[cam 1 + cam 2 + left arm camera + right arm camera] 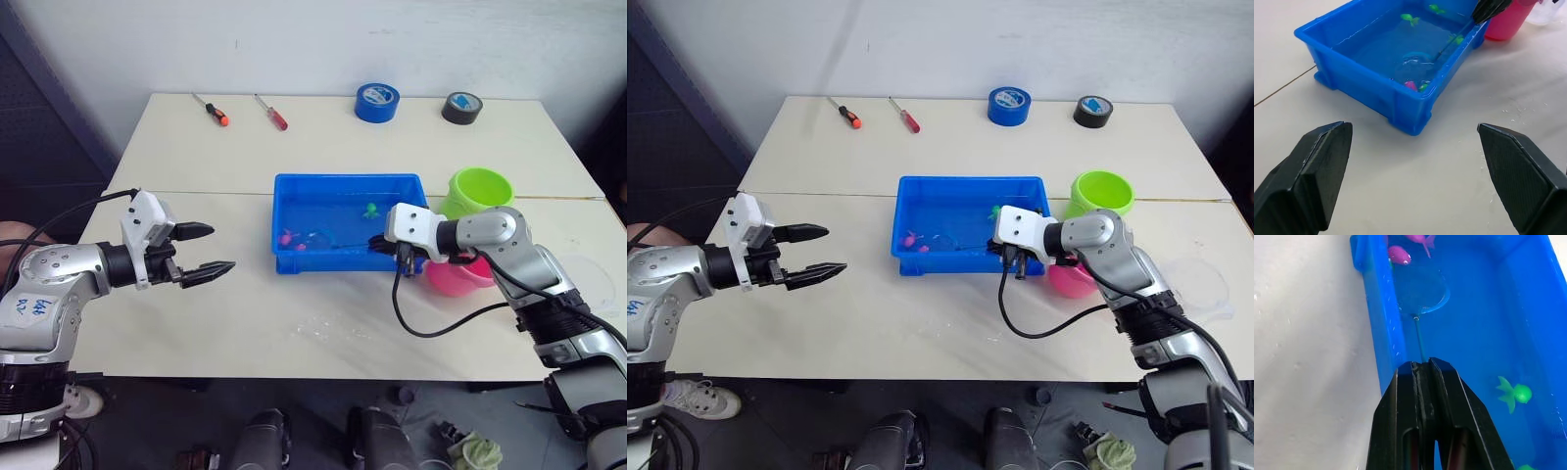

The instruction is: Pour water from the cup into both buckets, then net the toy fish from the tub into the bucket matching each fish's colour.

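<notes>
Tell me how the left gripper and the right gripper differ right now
The left gripper is open and holds nothing; the right gripper is shut on the net handle. The left gripper hovers over bare table, apart from the tub; the right gripper sits at the tub's rim nearest the pink bucket, with the net's hoop in the water near pink fish. Both have two black fingers.

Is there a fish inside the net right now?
No, in the right wrist view the net hoop in the tub holds no fish, and the nearest pink fish floats just outside its rim.
</notes>
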You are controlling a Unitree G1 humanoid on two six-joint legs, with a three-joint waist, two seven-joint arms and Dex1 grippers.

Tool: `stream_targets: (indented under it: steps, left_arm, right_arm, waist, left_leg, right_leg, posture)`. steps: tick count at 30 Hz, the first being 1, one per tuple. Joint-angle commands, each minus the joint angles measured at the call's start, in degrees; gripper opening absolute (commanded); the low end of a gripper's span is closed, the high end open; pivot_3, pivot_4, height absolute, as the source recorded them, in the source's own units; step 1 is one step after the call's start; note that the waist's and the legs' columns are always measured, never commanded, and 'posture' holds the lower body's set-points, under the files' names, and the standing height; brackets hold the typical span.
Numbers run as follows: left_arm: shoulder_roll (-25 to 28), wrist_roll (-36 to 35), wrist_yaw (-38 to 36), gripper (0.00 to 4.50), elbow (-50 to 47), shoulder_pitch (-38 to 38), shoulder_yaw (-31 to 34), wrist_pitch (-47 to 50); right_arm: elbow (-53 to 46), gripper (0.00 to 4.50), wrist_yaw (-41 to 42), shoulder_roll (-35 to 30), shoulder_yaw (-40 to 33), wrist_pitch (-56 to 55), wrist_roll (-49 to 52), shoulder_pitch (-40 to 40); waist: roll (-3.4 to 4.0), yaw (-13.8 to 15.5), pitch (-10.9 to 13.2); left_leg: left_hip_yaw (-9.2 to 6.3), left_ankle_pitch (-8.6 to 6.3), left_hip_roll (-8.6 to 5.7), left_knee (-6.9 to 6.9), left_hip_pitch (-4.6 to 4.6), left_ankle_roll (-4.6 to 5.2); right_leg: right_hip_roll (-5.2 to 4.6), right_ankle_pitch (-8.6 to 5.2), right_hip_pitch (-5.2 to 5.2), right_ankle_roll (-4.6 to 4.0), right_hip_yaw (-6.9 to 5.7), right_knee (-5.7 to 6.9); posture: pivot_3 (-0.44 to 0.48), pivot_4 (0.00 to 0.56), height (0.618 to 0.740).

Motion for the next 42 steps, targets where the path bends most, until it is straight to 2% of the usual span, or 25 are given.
stream_targets:
  steps: [1,8,17,23,29,42]
  left_arm:
    - [0.43,-1.36,0.61,4.47,-1.97,-0.47,1.30,-0.20]
    - [-0.22,-1.41,1.21,4.47,-1.11,-1.57,0.15,-0.94]
    - [-1.45,-0.94,1.29,4.47,0.83,-3.33,-1.21,-2.58]
    - [-2.17,-0.97,1.36,4.47,1.72,-4.29,-2.02,-3.36]
    - [-2.59,-0.90,1.49,4.47,2.00,-4.91,-2.58,-3.57]
    - [-3.31,-0.72,1.30,4.47,3.16,-6.93,-3.81,-4.13]
  right_arm:
    - [0.84,0.00,0.59,0.30,-0.52,-3.63,-1.43,-2.05]
    - [-2.33,0.00,2.53,4.21,-5.35,7.70,6.92,-1.07]
    - [-3.76,0.00,2.25,3.36,-8.74,15.74,10.09,0.56]
    - [-1.78,0.00,0.66,1.94,-6.59,9.78,5.57,0.60]
    - [-0.84,0.00,0.69,2.08,-8.84,11.78,7.28,0.92]
    - [3.10,0.00,-1.14,-1.99,-8.97,5.55,3.08,2.17]
  waist:
    - [0.00,-0.02,0.00]
    - [0.00,-0.01,0.00]
    - [0.00,0.03,0.00]
    - [0.00,0.01,0.00]
    - [0.00,0.02,0.00]
    - [0.00,0.07,0.00]
  left_leg:
    - [-0.01,0.00,0.00,0.00,0.00,0.00]
    - [-0.01,0.00,0.02,0.00,0.00,-0.03]
    - [-0.01,0.00,0.00,-0.01,0.00,-0.03]
    - [0.03,0.00,0.00,-0.02,0.00,-0.03]
    - [0.03,0.00,0.01,-0.02,-0.01,-0.03]
    - [0.05,0.00,0.01,-0.02,-0.01,-0.03]
  right_leg:
    - [0.00,0.00,0.00,0.00,0.00,0.00]
    - [0.02,0.00,0.00,0.00,-0.01,0.02]
    - [0.00,0.00,-0.01,0.00,-0.01,0.02]
    - [0.01,0.00,-0.05,0.00,0.00,0.03]
    - [0.01,0.00,-0.05,0.00,0.00,0.03]
    - [0.01,0.00,-0.05,0.00,0.01,0.02]
  posture:
    - [0.000,0.150,0.740]
    - [0.000,0.150,0.740]
    - [0.000,0.150,0.740]
    - [0.000,0.150,0.740]
    - [0.000,0.150,0.740]
    - [0.000,0.150,0.740]
